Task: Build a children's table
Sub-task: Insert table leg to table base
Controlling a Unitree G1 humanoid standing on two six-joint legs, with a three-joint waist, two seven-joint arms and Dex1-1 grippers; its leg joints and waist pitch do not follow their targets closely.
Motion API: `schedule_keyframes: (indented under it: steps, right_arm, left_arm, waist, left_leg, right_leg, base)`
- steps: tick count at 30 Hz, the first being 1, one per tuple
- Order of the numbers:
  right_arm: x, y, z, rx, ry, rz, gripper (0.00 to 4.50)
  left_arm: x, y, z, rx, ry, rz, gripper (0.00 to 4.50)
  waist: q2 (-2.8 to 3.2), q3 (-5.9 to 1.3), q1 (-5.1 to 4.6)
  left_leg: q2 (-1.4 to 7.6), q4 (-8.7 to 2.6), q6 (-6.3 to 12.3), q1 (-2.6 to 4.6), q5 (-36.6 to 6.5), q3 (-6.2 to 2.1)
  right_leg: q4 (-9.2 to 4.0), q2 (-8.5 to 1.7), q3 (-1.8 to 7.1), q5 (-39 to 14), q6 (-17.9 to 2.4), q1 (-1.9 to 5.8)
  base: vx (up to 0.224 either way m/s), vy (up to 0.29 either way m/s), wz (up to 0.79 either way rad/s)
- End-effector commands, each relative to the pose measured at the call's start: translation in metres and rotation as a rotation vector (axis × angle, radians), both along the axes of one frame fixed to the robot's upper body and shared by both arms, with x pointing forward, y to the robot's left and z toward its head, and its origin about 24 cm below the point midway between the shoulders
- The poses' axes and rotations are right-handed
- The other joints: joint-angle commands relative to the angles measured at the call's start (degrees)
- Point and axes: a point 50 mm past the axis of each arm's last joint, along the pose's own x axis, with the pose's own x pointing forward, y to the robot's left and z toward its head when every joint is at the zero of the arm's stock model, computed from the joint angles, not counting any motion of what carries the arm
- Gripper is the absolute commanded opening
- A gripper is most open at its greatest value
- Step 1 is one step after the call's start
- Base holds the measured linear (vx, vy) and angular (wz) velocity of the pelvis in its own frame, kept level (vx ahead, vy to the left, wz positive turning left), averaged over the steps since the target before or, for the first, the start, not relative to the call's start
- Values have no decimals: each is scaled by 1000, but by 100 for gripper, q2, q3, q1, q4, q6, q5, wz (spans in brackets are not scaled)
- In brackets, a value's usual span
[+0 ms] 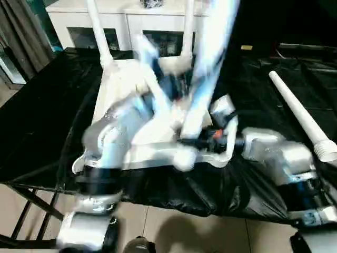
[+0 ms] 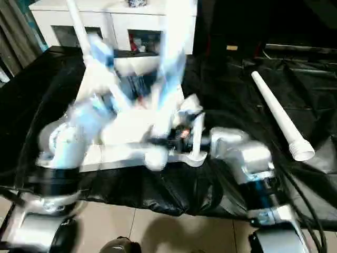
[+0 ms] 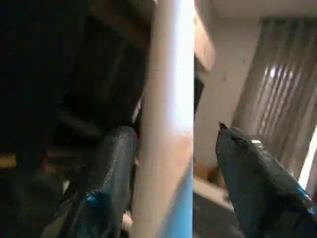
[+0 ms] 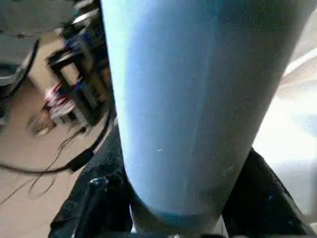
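The children's table top lies upside down on the black-draped table, and two white legs stand in its far corners. A third leg rises, blurred, from the top's near right part. My right gripper is shut on this leg low down, one finger pressed on each side. My left gripper is around the same leg. One of its fingers touches the leg, and a gap separates the other finger from it. A fourth leg lies loose on the right.
The black cloth covers the big table, whose near edge drops to a tiled floor. A white cabinet with glass doors stands behind. A dark curtain hangs at the far left.
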Motion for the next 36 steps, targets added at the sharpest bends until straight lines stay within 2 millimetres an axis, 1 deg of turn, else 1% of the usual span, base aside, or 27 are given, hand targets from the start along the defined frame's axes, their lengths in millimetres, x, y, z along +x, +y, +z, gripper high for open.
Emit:
schedule_keyframes:
  steps: [1, 3, 4, 5, 6, 7, 8, 9, 10, 13, 16, 17, 18, 19, 20, 21, 22, 23, 25, 26, 27, 28, 29, 31, 34, 35, 36]
  right_arm:
    - [0, -6, 9, 39, -49, -42, 190]
    - [-1, -15, 11, 42, -65, -108, 190]
    - [-2, -26, 11, 19, -81, -168, 190]
    - [-2, -28, 12, 13, -84, -181, 190]
    - [-2, -32, 12, 2, -91, -205, 190]
    - [-2, -39, 10, -43, -111, -258, 190]
    - [-2, -48, 9, -95, -139, -333, 190]
    - [-2, -51, 9, -106, -145, -356, 190]
    - [-1, -55, 7, -131, -151, -398, 190]
    - [0, -64, 3, -197, -166, -503, 189]
    - [0, -66, 0, -219, -164, -554, 189]
    - [0, -66, -1, -218, -160, -570, 189]
    - [0, -65, -2, -216, -158, -578, 189]
    - [0, -64, -3, -211, -152, -590, 189]
    - [0, -64, -3, -211, -152, -590, 189]
    - [0, -61, -4, -211, -149, -587, 189]
    - [-1, -60, -5, -211, -148, -585, 189]
    - [-1, -60, -5, -210, -146, -582, 189]
    - [-1, -58, -6, -213, -143, -581, 189]
    - [-2, -57, -7, -213, -139, -580, 189]
    - [-2, -57, -7, -213, -137, -581, 189]
    - [-2, -56, -7, -213, -134, -582, 189]
    - [-2, -56, -8, -212, -131, -584, 189]
    - [-2, -55, -7, -206, -129, -580, 189]
    - [-3, -52, -8, -195, -126, -562, 189]
    - [-4, -51, -8, -193, -124, -553, 189]
    - [-4, -51, -8, -193, -124, -553, 189]
  left_arm:
    - [5, 9, 0, -9, 15, 48, 293]
    - [10, 17, -10, 71, 20, 94, 293]
    - [11, 20, -23, 184, 18, 105, 293]
    - [12, 21, -26, 213, 15, 108, 293]
    - [12, 21, -32, 268, 5, 115, 293]
    - [12, 22, -45, 367, 12, 111, 293]
    - [11, 22, -64, 514, 1, 110, 293]
    - [11, 22, -70, 550, -1, 107, 293]
    - [10, 21, -79, 606, 3, 98, 293]
    - [5, 18, -103, 710, -2, 46, 293]
    - [0, 15, -119, 775, -15, -13, 293]
    - [-2, 13, -127, 809, -9, -49, 293]
    - [-3, 12, -134, 838, -9, -75, 293]
    - [-6, 12, -148, 898, -6, -129, 293]
    - [-6, 12, -148, 898, -6, -129, 275]
    - [-6, 13, -156, 926, 1, -158, 264]
    - [-6, 13, -158, 932, 5, -166, 256]
    - [-6, 13, -160, 935, 13, -178, 256]
    - [-4, 15, -165, 959, 16, -187, 246]
    - [-2, 17, -168, 978, 24, -183, 218]
    - [0, 19, -171, 990, 30, -179, 218]
    - [1, 20, -172, 1000, 34, -170, 215]
    - [2, 22, -174, 1006, 36, -170, 209]
    - [3, 23, -175, 1012, 41, -169, 178]
    - [4, 27, -180, 1030, 51, -181, 160]
    - [4, 30, -183, 1036, 58, -196, 147]
    - [4, 30, -183, 1036, 58, -196, 137]
  waist:
    - [-98, -478, -17]
    - [-46, -483, -24]
    - [-32, -485, -34]
    - [-34, -482, -33]
    - [-39, -493, -51]
    - [-9, -488, -41]
    - [-4, -491, -53]
    - [2, -491, -49]
    - [1, -492, -62]
    - [19, -491, -57]
    - [20, -495, -73]
    - [59, -496, -66]
    - [31, -491, -82]
    - [80, -487, -84]
    - [59, -477, -96]
    - [51, -484, -118]
    - [88, -489, -140]
    - [77, -490, -176]
    - [83, -493, -193]
    - [86, -494, -196]
    - [99, -489, -206]
    - [95, -495, -202]
    - [95, -494, -201]
    - [95, -499, -205]
    - [110, -499, -197]
    - [89, -497, -195]
    - [98, -495, -196]
  left_leg:
    - [410, -422, 100, 134, -847, -246]
    - [399, -421, 104, 142, -836, -249]
    - [400, -431, 84, 150, -841, -257]
    - [405, -445, 79, 156, -842, -269]
    - [403, -440, 41, 169, -848, -256]
    - [405, -446, 19, 170, -875, -261]
    - [406, -453, -37, 169, -893, -261]
    - [413, -463, -91, 181, -933, -271]
    - [404, -470, -121, 186, -998, -257]
    - [413, -483, -203, 185, -1108, -271]
    - [410, -490, -227, 184, -1238, -264]
    - [406, -488, -216, 188, -1256, -267]
    - [398, -483, -188, 186, -1281, -256]
    - [397, -482, -164, 177, -1294, -263]
    - [385, -488, -131, 178, -1311, -258]
    - [386, -490, -134, 169, -1330, -265]
    - [386, -488, -141, 169, -1362, -268]
    - [391, -491, -143, 164, -1381, -269]
    - [399, -491, -141, 165, -1380, -270]
    - [397, -493, -129, 168, -1374, -270]
    - [387, -489, -119, 174, -1417, -262]
    - [396, -489, -125, 178, -1427, -267]
    - [396, -489, -113, 180, -1407, -266]
    - [400, -489, -99, 167, -1358, -268]
    - [404, -486, -61, 174, -1360, -264]
    - [410, -490, -66, 176, -1376, -265]
    - [412, -492, -72, 178, -1391, -266]
  right_leg:
    - [-459, -452, 344, -1173, -1001, 307]
    - [-474, -437, 341, -1265, -898, 292]
    - [-488, -424, 337, -1294, -826, 284]
    - [-508, -417, 340, -1339, -742, 275]
    - [-477, -412, 340, -1297, -734, 274]
    - [-500, -420, 342, -1342, -709, 265]
    - [-489, -410, 346, -1383, -664, 263]
    - [-499, -413, 350, -1409, -610, 247]
    - [-499, -416, 351, -1410, -638, 245]
    - [-498, -435, 351, -1384, -734, 250]
    - [-479, -446, 357, -1239, -839, 260]
    - [-487, -455, 352, -1250, -853, 260]
    - [-495, -450, 356, -1276, -843, 258]
    - [-499, -458, 356, -1341, -836, 259]
    - [-548, -449, 352, -1431, -794, 247]
    - [-528, -455, 351, -1469, -777, 262]
    - [-523, -459, 350, -1505, -778, 258]
    - [-524, -461, 348, -1490, -801, 268]
    - [-514, -465, 346, -1438, -863, 268]
    - [-519, -459, 345, -1424, -871, 263]
    - [-536, -452, 346, -1457, -863, 253]
    - [-524, -467, 350, -1461, -867, 267]
    - [-529, -465, 349, -1448, -871, 260]
    - [-514, -468, 347, -1377, -896, 270]
    - [-527, -474, 347, -1395, -917, 260]
    - [-521, -478, 348, -1419, -934, 259]
    - [-520, -481, 348, -1438, -940, 255]
  base:
    - [0, 0, 0]
    - [0, 0, 0]
    - [0, 0, 0]
    - [0, 0, 0]
    - [0, 0, 0]
    - [0, 0, 0]
    - [0, 0, 0]
    - [0, 0, 0]
    - [0, 0, 0]
    - [0, 0, 0]
    - [0, 0, 0]
    - [0, 0, 0]
    - [0, 0, 0]
    - [0, 0, 0]
    - [0, 0, 0]
    - [0, 0, 0]
    - [0, 0, 0]
    - [0, 0, 0]
    - [0, 0, 0]
    - [0, 0, 0]
    - [0, 0, 0]
    - [0, 0, 0]
    - [0, 0, 0]
    - [0, 0, 0]
    - [0, 0, 0]
    - [0, 0, 0]
    - [0, 0, 0]
